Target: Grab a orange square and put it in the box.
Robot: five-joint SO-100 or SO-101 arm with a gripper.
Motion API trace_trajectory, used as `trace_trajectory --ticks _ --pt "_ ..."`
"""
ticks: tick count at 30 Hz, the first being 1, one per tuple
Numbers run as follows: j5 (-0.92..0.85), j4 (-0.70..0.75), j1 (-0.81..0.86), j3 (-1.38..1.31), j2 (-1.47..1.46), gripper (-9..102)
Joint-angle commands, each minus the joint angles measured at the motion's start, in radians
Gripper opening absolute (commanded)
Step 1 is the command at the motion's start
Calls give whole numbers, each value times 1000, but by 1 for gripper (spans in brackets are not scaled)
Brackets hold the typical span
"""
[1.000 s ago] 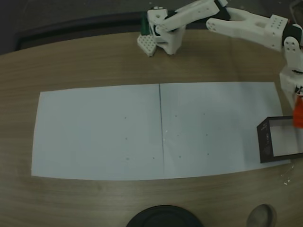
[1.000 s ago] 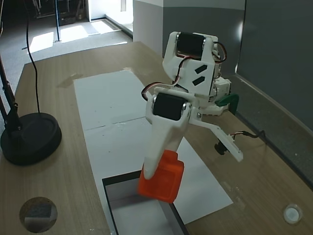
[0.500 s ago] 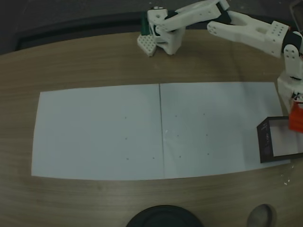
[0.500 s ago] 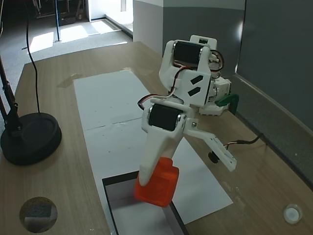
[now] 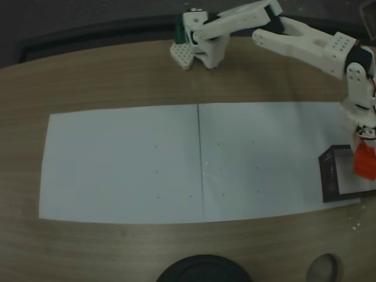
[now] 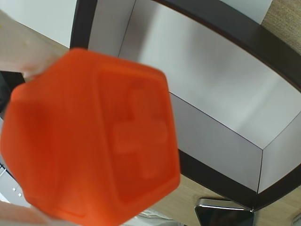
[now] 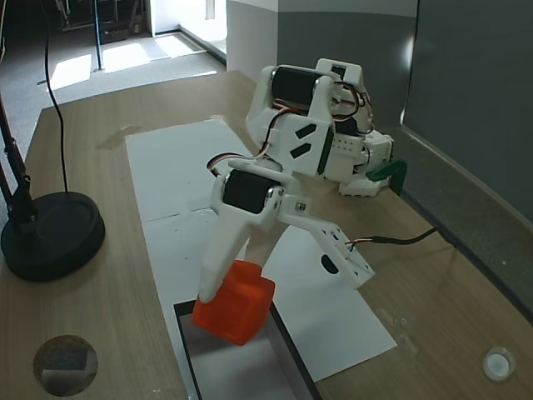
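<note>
Wrist view gives you the relation that matters: the small bright orange-red plastic cube with rounded edges and a raised cross on one face (image 6: pixel 89 141) hangs directly in front of the camera, and behind it, toward the right side of this view, opens the pale inside of the small rectangular box with thin dark brown-black walls (image 6: pixel 225 183). So the box floor lies below the cube and a bit to the side, i.e. the cube is over the opening near one wall, not yet resting on the bottom as far as I can judge. In a fixed view from the side, the white two-finger claw (image 7: pixel 218 293) is opening on the cube (image 7: pixel 236 302); one long white finger (image 7: pixel 223 258) presses on its upper left face, and the other finger, w/ the cable, stands out to the right. The cube there is tilted, one corner down, just above the far end wall of the box (image 7: pixel 185 342). In a fixed view from above, the cube (image 5: pixel 365 161) sits over the box (image 5: pixel 329 176) at the right edge of the white paper sheet (image 5: pixel 176 164), approx. inside the walls. You would next lower a little and finish releasing, I think; watch that the tilted cube does not catch on the wall.
</note>
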Motion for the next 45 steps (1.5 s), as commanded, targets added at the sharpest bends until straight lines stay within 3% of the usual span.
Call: trace_trajectory --ticks 1,9,15,18,20,24,32,39,45 --pt "2 -15 5 -72 48 32" --pt "2 2 15 -75 52 30" --pt "-3 207 149 -153 156 9" --pt "-95 351 236 -227 261 0" --pt "-133 442 284 -265 351 0" --pt "-87 439 439 -206 627 0" --pt "-64 431 692 380 1355 0" --pt "-149 356 715 977 1924 0" --pt "-140 290 715 1264 2201 0"
